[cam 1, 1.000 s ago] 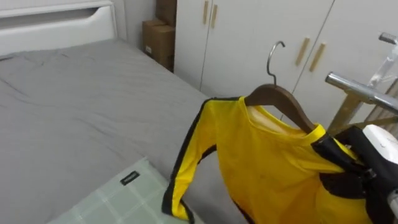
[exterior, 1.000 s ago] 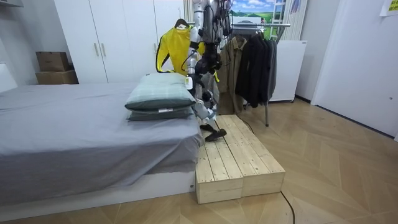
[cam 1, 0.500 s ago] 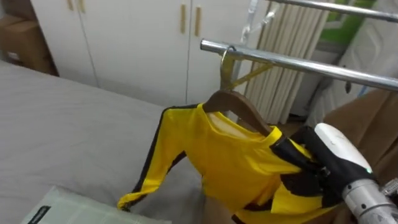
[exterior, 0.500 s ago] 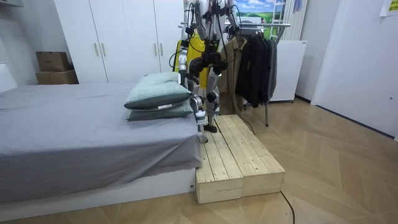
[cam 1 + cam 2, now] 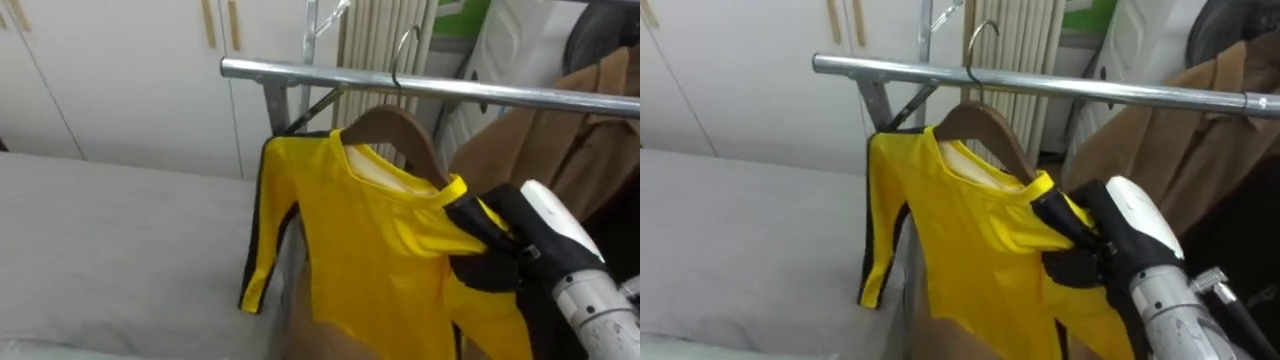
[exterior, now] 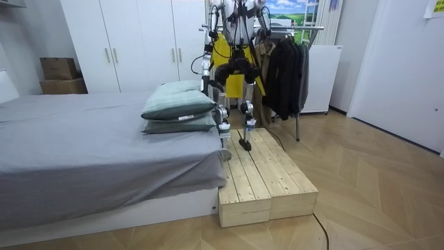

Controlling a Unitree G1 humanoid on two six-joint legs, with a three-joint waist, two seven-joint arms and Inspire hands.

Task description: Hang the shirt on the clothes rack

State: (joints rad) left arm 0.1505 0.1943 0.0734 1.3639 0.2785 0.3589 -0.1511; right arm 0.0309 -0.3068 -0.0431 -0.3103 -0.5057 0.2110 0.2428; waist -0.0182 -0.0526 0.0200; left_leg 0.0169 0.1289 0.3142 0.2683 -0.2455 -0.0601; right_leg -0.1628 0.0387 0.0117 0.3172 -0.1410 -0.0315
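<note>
A yellow shirt (image 5: 380,250) with black sleeve stripes hangs on a wooden hanger (image 5: 395,125). Its metal hook (image 5: 403,48) rises just above the steel clothes rail (image 5: 330,76); I cannot tell whether it rests on the rail. My right hand (image 5: 492,258) is shut on the hanger's right shoulder through the cloth, just below the rail. In the room view I stand on the wooden platform (image 6: 260,173) facing the rack, one foot raised, the yellow shirt (image 6: 222,43) held up high. My left hand (image 6: 208,83) hangs at my side.
A brown coat (image 5: 545,150) and dark coats (image 6: 284,69) hang on the rail to the right of the shirt. White wardrobe doors (image 5: 120,70) stand behind. The grey bed (image 5: 100,250) lies to my left, with two pillows (image 6: 177,107) near its corner.
The camera has swung right from the bed to the rack as I stepped along the platform. The hanger has moved across, and its hook is now at the rail.
</note>
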